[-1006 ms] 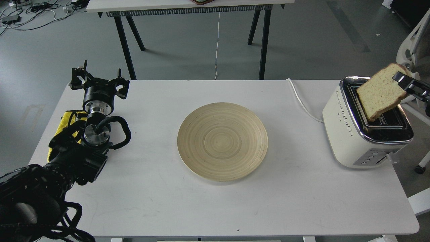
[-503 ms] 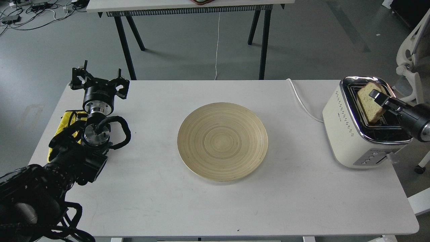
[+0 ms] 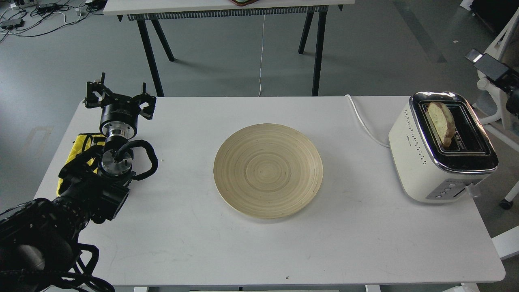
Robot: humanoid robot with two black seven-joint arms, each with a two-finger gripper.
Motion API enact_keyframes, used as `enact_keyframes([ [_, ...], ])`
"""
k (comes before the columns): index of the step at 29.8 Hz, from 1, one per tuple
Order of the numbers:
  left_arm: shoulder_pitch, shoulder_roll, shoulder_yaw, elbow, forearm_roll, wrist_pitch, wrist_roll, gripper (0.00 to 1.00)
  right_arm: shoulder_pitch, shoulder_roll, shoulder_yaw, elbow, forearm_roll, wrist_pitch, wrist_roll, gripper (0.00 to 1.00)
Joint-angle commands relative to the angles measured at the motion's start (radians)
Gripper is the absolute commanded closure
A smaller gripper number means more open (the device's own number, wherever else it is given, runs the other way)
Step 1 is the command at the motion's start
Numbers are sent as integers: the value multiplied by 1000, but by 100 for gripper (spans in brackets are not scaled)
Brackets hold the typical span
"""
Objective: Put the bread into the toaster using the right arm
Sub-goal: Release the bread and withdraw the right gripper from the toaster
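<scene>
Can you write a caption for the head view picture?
Tan speckled bread slice sits in the cream-white toaster; round wooden plate is bare.

the bread [image 3: 441,121] has dropped from a tilted hold above the toaster [image 3: 442,150] into its left slot, only its top edge showing. the right gripper [image 3: 488,69] has let go and pulled up and away to the far right, well apart.

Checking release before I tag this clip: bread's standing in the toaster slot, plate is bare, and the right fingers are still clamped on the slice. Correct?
Not quite. The head view shows the right gripper lifted clear of the toaster, up and to its right, holding nothing. The bread stands in the slot on its own, and the plate is bare, as you said.
</scene>
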Motion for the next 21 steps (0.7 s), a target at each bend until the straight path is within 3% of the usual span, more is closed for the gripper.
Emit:
enact_keyframes([
  [1, 0, 0, 0, 0, 0, 0, 0, 0, -3, 106, 92, -4, 196, 31, 13, 7],
  [4, 0, 0, 0, 0, 0, 0, 0, 0, -7, 224, 104, -29, 393, 35, 50, 6],
  [8, 0, 0, 0, 0, 0, 0, 0, 0, -29, 364, 101, -75, 542, 52, 148, 6],
  [10, 0, 0, 0, 0, 0, 0, 0, 0, -45, 452, 107, -118, 582, 113, 186, 5],
  [15, 0, -2, 0, 0, 0, 0, 0, 0, -56, 629, 132, -306, 640, 338, 195, 1],
  [21, 0, -2, 0, 0, 0, 0, 0, 0, -61, 853, 212, -651, 743, 607, 195, 1],
])
